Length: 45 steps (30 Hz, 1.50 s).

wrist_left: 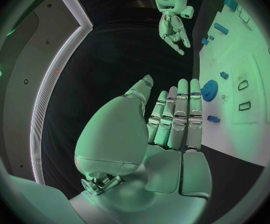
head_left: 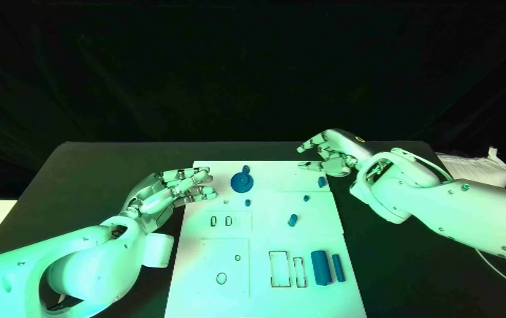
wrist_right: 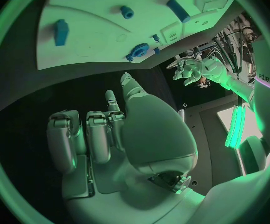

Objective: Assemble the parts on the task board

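While the left robot hand (head_left: 169, 190) hovers just off the left edge of the task board (head_left: 211, 274), its fingers are spread and stretched toward the board with nothing in them; the left wrist view shows the same hand (wrist_left: 172, 124) flat and open, fingertips pointing at the board's edge. Nearest to those fingertips stands the blue gear (head_left: 241, 182), just inside the board's far-left part, close to the hand but apart from it. A small blue peg (head_left: 248, 202) lies just nearer than the gear, and further right a short blue cylinder (head_left: 293, 220) sits near the board's middle, with a tiny blue piece (head_left: 307, 198) beyond it. Toward the near right corner of the board two long blue bars (head_left: 327, 267) lie side by side next to rectangular slots. Another small blue part (head_left: 322, 182) rests by the far right edge of the board, the closest piece to the right robot hand (head_left: 329, 153). That hand hangs over the black surface (head_left: 95, 172) at the board's far right corner, fingers loosely curled and apart, holding nothing and touching no part.
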Available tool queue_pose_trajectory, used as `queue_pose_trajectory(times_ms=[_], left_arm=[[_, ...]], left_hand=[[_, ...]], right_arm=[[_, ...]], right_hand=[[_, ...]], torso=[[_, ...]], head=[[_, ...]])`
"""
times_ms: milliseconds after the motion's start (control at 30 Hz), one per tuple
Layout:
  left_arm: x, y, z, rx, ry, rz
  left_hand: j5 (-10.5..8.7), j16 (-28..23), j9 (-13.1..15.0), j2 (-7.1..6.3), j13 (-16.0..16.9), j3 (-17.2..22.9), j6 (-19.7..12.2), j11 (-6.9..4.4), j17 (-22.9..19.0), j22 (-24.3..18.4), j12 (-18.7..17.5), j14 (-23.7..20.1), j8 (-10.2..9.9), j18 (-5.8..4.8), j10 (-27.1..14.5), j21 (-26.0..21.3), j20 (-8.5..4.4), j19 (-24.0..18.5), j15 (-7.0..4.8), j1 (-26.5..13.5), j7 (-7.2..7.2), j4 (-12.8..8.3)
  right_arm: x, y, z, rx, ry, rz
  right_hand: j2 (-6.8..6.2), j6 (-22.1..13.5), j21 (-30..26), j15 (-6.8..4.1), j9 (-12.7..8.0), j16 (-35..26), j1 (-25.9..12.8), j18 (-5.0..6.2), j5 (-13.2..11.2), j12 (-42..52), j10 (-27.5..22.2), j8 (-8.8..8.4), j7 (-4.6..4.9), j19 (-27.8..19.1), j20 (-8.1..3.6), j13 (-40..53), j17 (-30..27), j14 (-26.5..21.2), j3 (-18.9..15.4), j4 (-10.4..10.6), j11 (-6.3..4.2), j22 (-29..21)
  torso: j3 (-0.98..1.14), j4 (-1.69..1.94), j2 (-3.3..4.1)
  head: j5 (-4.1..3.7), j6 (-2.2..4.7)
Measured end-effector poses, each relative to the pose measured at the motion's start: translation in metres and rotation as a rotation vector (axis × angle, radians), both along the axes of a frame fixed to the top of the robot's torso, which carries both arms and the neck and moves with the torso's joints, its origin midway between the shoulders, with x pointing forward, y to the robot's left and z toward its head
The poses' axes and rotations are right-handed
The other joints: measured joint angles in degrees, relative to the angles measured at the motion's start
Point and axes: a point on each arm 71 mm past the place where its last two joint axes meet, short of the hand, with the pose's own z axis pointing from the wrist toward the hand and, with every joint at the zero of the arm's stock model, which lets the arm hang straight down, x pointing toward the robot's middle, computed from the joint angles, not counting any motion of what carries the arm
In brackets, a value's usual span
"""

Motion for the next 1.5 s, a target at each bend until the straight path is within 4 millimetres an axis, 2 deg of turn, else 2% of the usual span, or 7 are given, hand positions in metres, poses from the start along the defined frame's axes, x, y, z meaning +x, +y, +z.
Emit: queue_pose_trajectory(times_ms=[67, 267, 500, 800, 1267, 1500], left_arm=[[0.0, 0.0, 0.0, -0.001, 0.0, -0.001], [0.0, -0.001, 0.0, -0.002, -0.001, -0.003], [0.0, -0.001, 0.0, -0.003, -0.001, -0.005], [0.001, -0.001, -0.001, -0.003, -0.001, -0.004], [0.001, -0.001, -0.001, -0.001, -0.001, -0.002], [0.001, -0.001, -0.001, -0.002, -0.001, -0.002]], left_hand=[[0.0, 0.0, 0.0, 0.0, 0.0, 0.0, 0.0, 0.0, 0.0, 0.0, 0.0, 0.0, 0.0, 0.0, 0.0, 0.0, 0.0, 0.0, 0.0, 0.0, 0.0, 0.0], [0.0, 0.0, 0.0, 0.0, 0.0, 0.0, 0.0, 0.0, 0.0, 0.0, 0.0, 0.0, 0.0, 0.0, 0.0, 0.0, 0.0, 0.0, 0.0, 0.0, 0.0, 0.0], [0.0, 0.0, 0.0, 0.0, 0.0, 0.0, 0.0, 0.0, -0.01, 0.0, 0.0, 0.0, 0.0, 0.0, 0.0, 0.0, 0.0, 0.0, 0.0, 0.0, 0.0, 0.0], [0.0, 0.0, 0.0, 0.0, 0.0, 0.15, 0.0, 0.0, -0.01, 0.0, 0.0, 0.0, 0.0, 0.0, 0.0, 0.0, 0.0, 0.0, 0.0, 0.0, 0.0, -0.15], [0.0, 0.0, 0.0, 0.0, 0.0, 0.15, 0.0, 0.0, -0.02, 0.0, 0.0, 0.0, 0.0, 0.01, 0.0, 0.0, 0.0, 0.0, 0.0, 0.0, 0.0, -0.15], [0.0, 0.0, 0.0, 0.0, 0.0, 0.15, 0.0, 0.0, -0.02, 0.0, 0.0, 0.0, 0.0, 0.0, 0.0, 0.0, 0.0, 0.0, 0.0, 0.0, 0.0, -0.16]], right_arm=[[-0.001, -0.014, -0.002, 0.011, 0.03, -0.016], [0.0, -0.045, -0.012, 0.024, 0.094, -0.055], [0.002, -0.06, -0.028, 0.028, 0.148, -0.075], [0.003, -0.057, -0.047, 0.029, 0.197, -0.064], [0.008, -0.05, -0.055, 0.027, 0.218, -0.052], [0.011, -0.046, -0.059, 0.025, 0.227, -0.049]], right_hand=[[-0.39, 0.0, 0.0, 0.0, 0.0, 0.0, 0.39, 0.0, -0.13, 0.0, 0.0, 0.0, 0.0, 0.0, 0.0, 0.0, 0.0, 0.0, 0.06, -0.62, 0.0, 0.0], [-0.44, 0.0, 0.0, 0.0, 0.0, 0.0, 0.44, 0.0, -0.13, 0.0, 0.0, 0.0, 0.0, 0.0, 0.0, 0.0, -0.01, 0.0, -0.15, -0.85, 0.0, 0.0], [-0.44, 0.0, 0.0, 0.0, 0.0, 0.0, 0.44, 0.0, -0.13, 0.0, 0.0, 0.0, 0.0, 0.0, 0.0, 0.0, -0.01, 0.0, -0.15, -0.86, 0.0, -0.01], [-0.44, 0.0, 0.0, 0.0, 0.01, 0.0, 0.44, 0.0, -0.13, 0.0, 0.0, 0.0, 0.0, 0.0, 0.0, 0.05, -0.02, 0.0, -0.15, -0.85, 0.0, 0.04], [-0.42, 0.12, 0.0, 0.0, 0.01, 0.0, 0.45, 0.0, -0.13, 0.0, 0.0, 0.02, 0.12, 0.0, 0.0, 0.04, -0.02, 0.0, 0.03, -1.04, 0.0, 0.03], [1.31, 1.46, 0.0, 0.0, 0.12, 0.0, 1.21, 0.0, -1.51, 0.01, 0.0, 0.44, -0.22, 0.0, 0.0, 0.04, -0.03, 0.0, 1.38, -1.89, 0.0, 0.02]], torso=[[0.1, -0.12, -0.03], [0.39, -0.42, -0.08], [0.45, -0.46, -0.08], [0.4, -0.39, -0.05], [0.39, -0.26, -0.04], [0.38, -0.25, -0.04]], head=[[-0.17, 0.02], [-0.42, -0.01], [-0.59, -0.25], [-0.18, -0.66], [0.11, -0.95], [0.12, -1.0]])
